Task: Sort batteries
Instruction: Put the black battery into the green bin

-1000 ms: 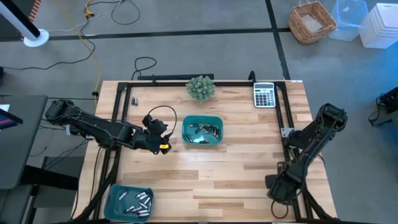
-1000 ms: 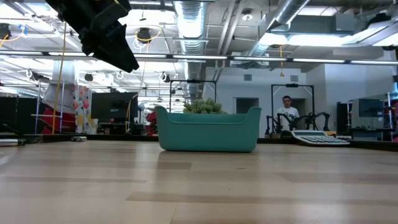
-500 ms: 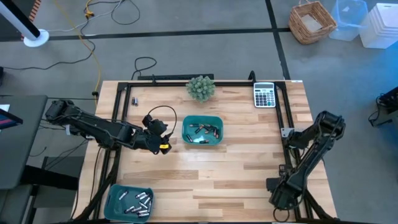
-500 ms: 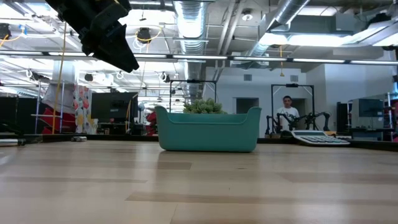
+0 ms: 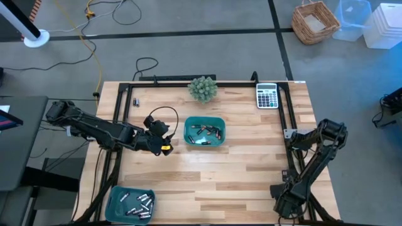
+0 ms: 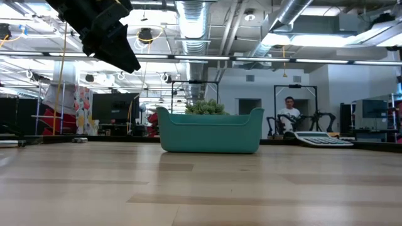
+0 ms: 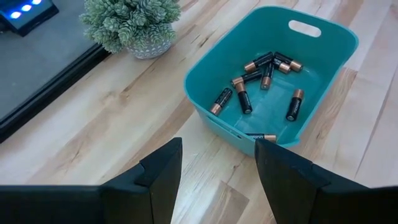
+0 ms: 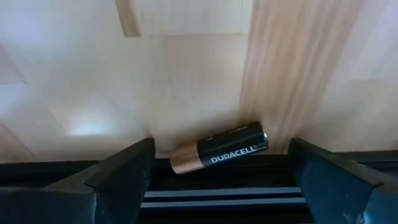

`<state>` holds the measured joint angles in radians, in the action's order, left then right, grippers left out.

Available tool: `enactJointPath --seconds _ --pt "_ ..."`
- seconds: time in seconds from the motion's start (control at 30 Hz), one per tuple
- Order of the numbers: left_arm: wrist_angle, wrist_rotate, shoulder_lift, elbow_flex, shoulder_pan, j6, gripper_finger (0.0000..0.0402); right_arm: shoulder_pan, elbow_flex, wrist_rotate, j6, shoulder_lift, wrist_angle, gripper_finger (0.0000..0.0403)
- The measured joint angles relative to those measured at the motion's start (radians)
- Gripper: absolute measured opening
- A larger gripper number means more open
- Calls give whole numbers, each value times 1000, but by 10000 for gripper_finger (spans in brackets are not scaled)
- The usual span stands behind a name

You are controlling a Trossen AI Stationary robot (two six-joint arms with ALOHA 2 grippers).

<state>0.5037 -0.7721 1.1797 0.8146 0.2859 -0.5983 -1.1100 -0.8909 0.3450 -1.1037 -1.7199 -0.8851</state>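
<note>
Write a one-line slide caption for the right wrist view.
Right end effector open above a single copper-topped battery lying on the wooden table.

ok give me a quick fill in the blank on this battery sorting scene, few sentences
1. The left claw hangs open beside the teal tray at the table's ____.
2. A lone battery lies between the open fingers of the ____ claw.
3. The grey calculator sits at the table's far ____ corner.
4. The potted ____ stands just beyond the middle tray.

Missing words: middle; right; right; plant
</note>
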Motion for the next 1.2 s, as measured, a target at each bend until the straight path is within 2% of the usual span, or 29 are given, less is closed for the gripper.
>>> enactJointPath --seconds 0.47,1.03,1.2 --pt "0 -1 0 0 0 0 196 26 2 2 -23 -2 11 299" --pt "0 -1 0 0 0 0 196 51 3 6 -112 -2 59 288" --pt "0 -1 0 0 0 0 196 52 3 5 -112 -2 66 260"
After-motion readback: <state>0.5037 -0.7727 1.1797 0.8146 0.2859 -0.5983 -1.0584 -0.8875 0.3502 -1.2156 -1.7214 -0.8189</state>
